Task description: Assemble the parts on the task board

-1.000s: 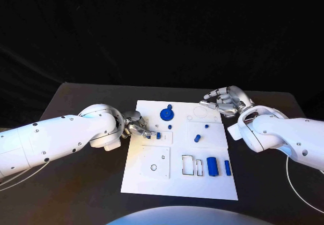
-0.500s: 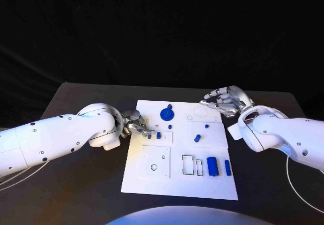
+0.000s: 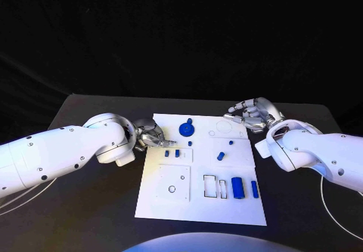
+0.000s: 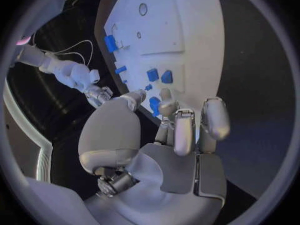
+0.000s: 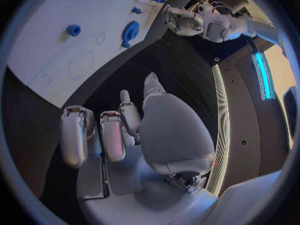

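Two blue parts (image 3: 171,153) just beside left hand (image 3: 151,137) fingers (image 3: 165,143); apparently apart.

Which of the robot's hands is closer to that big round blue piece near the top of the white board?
Left. The left hand sits just beside the round blue piece; the right hand hovers off the board's far corner.

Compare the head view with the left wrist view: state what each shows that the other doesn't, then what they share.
Head view alone: the whole task board on the black table, with the tall blue parts beside its near slots. Left wrist view alone: the left hand from behind its palm, fingers curled, apparently holding nothing. Shared: the two small blue parts beside the left hand, the right hand and the round blue part.
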`<state>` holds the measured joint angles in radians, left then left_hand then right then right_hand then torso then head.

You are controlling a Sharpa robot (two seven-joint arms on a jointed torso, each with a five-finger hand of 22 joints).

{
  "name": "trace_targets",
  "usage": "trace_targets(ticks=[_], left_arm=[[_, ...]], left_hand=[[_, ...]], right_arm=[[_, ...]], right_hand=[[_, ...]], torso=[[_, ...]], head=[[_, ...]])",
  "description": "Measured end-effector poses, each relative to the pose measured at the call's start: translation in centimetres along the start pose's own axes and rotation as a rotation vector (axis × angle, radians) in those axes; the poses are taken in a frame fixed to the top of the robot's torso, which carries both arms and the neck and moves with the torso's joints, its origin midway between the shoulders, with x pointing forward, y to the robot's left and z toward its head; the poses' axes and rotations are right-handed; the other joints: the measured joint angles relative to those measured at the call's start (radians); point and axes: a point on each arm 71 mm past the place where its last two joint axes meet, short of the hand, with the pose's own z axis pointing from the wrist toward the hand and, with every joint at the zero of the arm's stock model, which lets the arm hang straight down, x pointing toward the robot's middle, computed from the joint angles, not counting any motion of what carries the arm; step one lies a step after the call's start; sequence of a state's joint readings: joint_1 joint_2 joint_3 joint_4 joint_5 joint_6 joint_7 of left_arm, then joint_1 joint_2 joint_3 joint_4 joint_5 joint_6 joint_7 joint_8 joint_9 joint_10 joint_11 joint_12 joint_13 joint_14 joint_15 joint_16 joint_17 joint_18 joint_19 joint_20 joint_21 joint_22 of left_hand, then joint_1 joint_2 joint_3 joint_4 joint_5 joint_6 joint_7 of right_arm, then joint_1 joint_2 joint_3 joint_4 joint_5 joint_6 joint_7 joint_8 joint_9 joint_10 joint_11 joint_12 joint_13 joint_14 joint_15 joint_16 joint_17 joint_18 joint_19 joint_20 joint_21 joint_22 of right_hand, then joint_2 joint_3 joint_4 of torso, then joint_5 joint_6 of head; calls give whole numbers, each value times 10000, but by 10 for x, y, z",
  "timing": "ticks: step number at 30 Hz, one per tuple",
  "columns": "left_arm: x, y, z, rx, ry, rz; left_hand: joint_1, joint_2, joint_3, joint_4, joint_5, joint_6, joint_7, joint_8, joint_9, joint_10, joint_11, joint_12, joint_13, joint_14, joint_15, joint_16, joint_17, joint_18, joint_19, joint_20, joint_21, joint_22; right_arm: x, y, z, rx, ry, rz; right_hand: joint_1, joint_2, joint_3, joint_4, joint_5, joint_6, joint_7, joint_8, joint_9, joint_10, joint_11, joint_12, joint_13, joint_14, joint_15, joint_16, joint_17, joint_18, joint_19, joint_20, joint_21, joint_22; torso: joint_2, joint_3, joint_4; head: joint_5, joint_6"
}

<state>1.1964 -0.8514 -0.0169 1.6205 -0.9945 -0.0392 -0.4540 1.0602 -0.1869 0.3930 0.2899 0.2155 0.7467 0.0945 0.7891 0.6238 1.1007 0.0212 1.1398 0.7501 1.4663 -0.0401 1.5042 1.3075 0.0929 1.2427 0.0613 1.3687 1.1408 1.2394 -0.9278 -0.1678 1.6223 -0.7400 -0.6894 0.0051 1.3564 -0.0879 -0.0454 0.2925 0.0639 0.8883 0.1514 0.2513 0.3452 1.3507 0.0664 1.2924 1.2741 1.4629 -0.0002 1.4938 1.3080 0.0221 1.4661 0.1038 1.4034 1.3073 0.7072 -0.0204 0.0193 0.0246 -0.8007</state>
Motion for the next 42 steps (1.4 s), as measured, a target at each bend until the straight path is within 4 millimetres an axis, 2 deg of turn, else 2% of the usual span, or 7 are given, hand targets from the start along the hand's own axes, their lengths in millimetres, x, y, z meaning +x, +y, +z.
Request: trace_targets(ticks=[2,4,9,15,27,33,42], left_arm=[[-3,-6,-1,627,-241,-486],[-5,-13,0,1303,-477,-806],[-1,-40,6,3386,-1074,-820],[8,-61,14,4924,-1498,624],[21,-76,32,5541,-1553,3829],[24,-76,42,5355,-1317,4759],[28,-80,55,5122,-1075,5391]], left_hand=[[623,11,27,-26,51,-710,305,-269,-159,-1277,300,-867,-1059,-409,277,-735,-868,282,-1124,201,-810,-1363],[1666,-62,267,-228,51,-1468,703,-652,-500,-2498,749,-1732,-1746,-2261,682,-2490,-3603,684,-3139,559,-2484,-3611],[3576,-483,1265,-848,52,-1982,730,-1237,-1577,-3778,1204,-3679,-3541,-4849,1147,-4802,-6484,697,-4305,1087,-4411,-5051],[3989,-753,1324,-1417,12,-1306,793,-1791,-2654,-3602,1181,-4630,-4757,-4790,1070,-4540,-6924,697,-4262,1045,-4294,-4943],[3856,-886,800,-1463,12,-604,573,-2275,-3419,-3370,1026,-4949,-5454,-4670,1026,-3436,-6944,698,-4114,1015,-4014,-4688],[3856,-886,800,-1463,12,-458,534,-2458,-3620,-3336,1058,-5040,-5656,-4600,994,-3026,-6962,696,-4077,1049,-3819,-4530],[3954,-788,988,-1535,12,-32,517,-2621,-3829,-3093,1048,-5160,-5886,-4584,1010,-2546,-7051,696,-4077,1049,-3511,-4280]], right_arm=[[0,0,0,-5,-19,-1],[-1,-1,1,-10,-39,-1],[-2,-2,2,-48,-119,19],[-3,-1,4,-160,-213,97],[-3,0,5,-337,-340,234],[-3,0,5,-407,-400,286],[-3,2,6,-567,-522,437]], right_hand=[[0,0,0,0,0,0,0,0,0,0,0,0,-12,0,0,0,0,0,0,0,0,0],[0,0,-2,-2,0,0,0,0,0,-84,32,-60,-97,0,0,0,-1,84,0,0,-76,4],[69,68,-48,-48,0,-75,-1,79,17,-845,17,-1065,-1109,0,0,-351,-1,256,-208,-22,-723,8],[337,217,-207,-41,0,-224,-33,265,48,-2426,37,-3870,-4003,-80,-109,-1705,-1774,782,-1369,-65,-3246,6],[458,308,-372,-68,0,-319,-9,348,47,-2773,-19,-5032,-5338,-313,-94,-2785,-2841,939,-1866,-73,-5101,-778],[589,439,-538,-40,0,-460,59,427,47,-3014,80,-5994,-6340,-1215,-20,-5170,-5187,1482,-3021,-8,-8307,-2539],[1018,667,-747,-52,0,-656,224,504,-21,-3452,339,-7735,-8407,-2128,304,-8533,-6640,1481,-3611,321,-10602,-4368]], torso=[[-3,3,2],[-4,4,5],[-3,-5,11],[2,-12,11],[3,-1,7],[-1,6,6],[2,1,7]], head=[[-16,9],[-43,22],[-91,48],[-128,63],[-199,70],[-202,75],[-194,74]])
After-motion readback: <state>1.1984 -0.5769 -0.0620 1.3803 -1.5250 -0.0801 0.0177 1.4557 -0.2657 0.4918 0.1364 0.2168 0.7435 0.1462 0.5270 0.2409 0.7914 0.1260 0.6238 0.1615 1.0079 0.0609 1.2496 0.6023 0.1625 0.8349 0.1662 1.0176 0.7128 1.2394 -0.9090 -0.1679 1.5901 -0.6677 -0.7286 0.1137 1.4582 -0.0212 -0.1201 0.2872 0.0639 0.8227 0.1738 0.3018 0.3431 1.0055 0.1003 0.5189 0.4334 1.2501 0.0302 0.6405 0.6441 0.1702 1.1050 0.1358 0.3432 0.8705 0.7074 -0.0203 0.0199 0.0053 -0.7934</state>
